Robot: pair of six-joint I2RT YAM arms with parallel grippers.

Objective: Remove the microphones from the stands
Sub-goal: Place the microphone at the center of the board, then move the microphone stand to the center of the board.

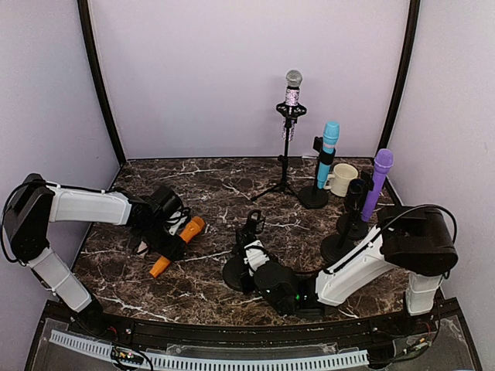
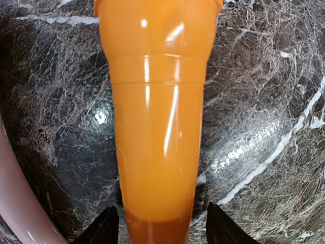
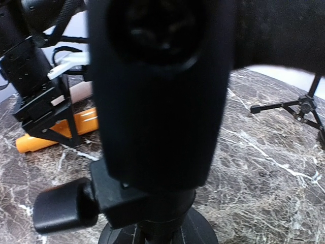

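Note:
An orange microphone [image 1: 176,246] lies flat on the marble table, off any stand. My left gripper [image 1: 167,244] straddles its narrow end. In the left wrist view the orange microphone [image 2: 157,117] runs between the two black fingertips [image 2: 104,227], with a gap of table showing on each side, so the left gripper [image 2: 161,230] is open. The black empty stand [image 1: 246,233] rises from a round base near the table's front middle, and my right gripper [image 1: 250,252] is pressed up against it. The stand's clip [image 3: 157,96] fills the right wrist view and hides the fingers.
A silver microphone [image 1: 293,83] sits on a tripod at the back. A blue microphone [image 1: 329,151] and a purple microphone [image 1: 377,182] stand in holders at the right, with a cream mug [image 1: 343,178] between them. Another round stand base [image 1: 338,248] lies near the right arm.

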